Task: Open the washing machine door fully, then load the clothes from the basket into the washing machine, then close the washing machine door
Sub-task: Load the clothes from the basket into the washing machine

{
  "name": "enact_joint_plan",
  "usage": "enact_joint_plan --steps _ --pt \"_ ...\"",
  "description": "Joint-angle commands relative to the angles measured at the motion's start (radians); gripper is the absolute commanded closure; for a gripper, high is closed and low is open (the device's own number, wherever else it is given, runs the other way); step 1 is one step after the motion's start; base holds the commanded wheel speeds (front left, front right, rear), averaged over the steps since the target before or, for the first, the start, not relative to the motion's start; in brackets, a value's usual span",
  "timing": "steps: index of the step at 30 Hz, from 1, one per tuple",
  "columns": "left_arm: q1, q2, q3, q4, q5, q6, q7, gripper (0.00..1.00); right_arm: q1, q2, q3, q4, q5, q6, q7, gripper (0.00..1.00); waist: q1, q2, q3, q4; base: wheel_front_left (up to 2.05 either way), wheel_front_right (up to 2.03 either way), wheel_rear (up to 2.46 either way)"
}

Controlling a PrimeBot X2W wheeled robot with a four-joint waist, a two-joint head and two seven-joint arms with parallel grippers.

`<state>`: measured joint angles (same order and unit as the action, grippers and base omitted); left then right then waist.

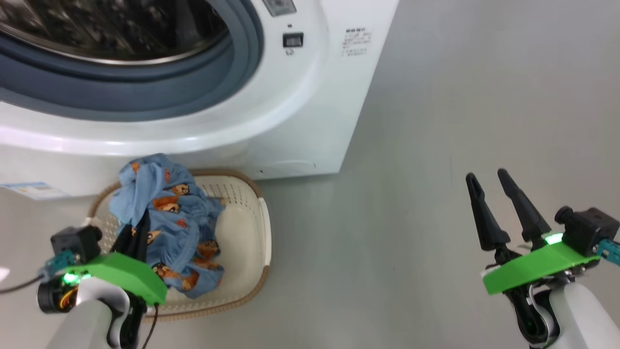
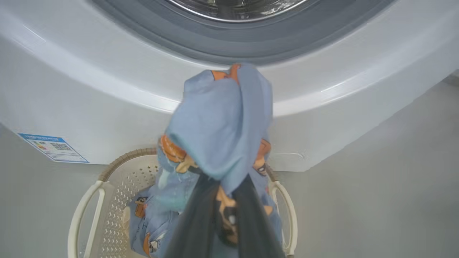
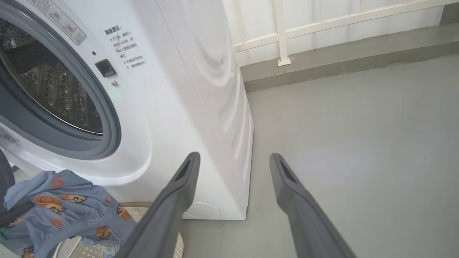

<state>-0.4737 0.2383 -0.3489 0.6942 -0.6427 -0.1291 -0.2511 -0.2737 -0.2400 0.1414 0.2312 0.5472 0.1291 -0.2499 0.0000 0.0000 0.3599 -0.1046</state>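
Note:
The washing machine point(image 1: 300, 121) stands with its drum point(image 1: 111, 29) exposed behind the grey-blue gasket point(image 1: 145, 92); its door is out of view. Below the machine's front sits the basket point(image 1: 252, 228), holding light-blue clothes point(image 1: 179, 218) printed with orange-brown figures. My left gripper point(image 1: 141, 225) is shut on a bunch of that blue fabric. In the left wrist view the clothes point(image 2: 222, 125) bulge up over the gripper point(image 2: 222, 184), above the basket point(image 2: 107, 179) and just under the drum opening. My right gripper point(image 1: 487, 177) hovers open and empty over the floor to the right, its fingers point(image 3: 186, 179) spread.
A blue label sticker point(image 2: 53, 147) is on the machine's lower front. Bare grey floor point(image 1: 436, 194) stretches right of the machine. A white railing point(image 3: 283, 36) and a raised ledge run behind it. A dark cable point(image 1: 19, 286) trails from my left wrist.

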Motion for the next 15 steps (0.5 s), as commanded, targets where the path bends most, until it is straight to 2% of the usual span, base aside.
enact_joint_plan --steps 1,15 --pt "0.016 0.027 0.047 -0.032 0.017 -0.002 -0.011 1.0 0.028 -0.014 0.012 -0.018 0.001 0.002 -0.012 0.0 0.0 0.0 -0.051 0.021 0.0 0.0 0.0" --pt "0.25 -0.034 0.278 -0.34 0.255 -0.002 -0.011 1.0 0.117 -0.033 -0.021 -0.021 0.001 0.002 -0.012 0.0 0.0 0.0 -0.152 0.04 0.0 0.0 0.0"
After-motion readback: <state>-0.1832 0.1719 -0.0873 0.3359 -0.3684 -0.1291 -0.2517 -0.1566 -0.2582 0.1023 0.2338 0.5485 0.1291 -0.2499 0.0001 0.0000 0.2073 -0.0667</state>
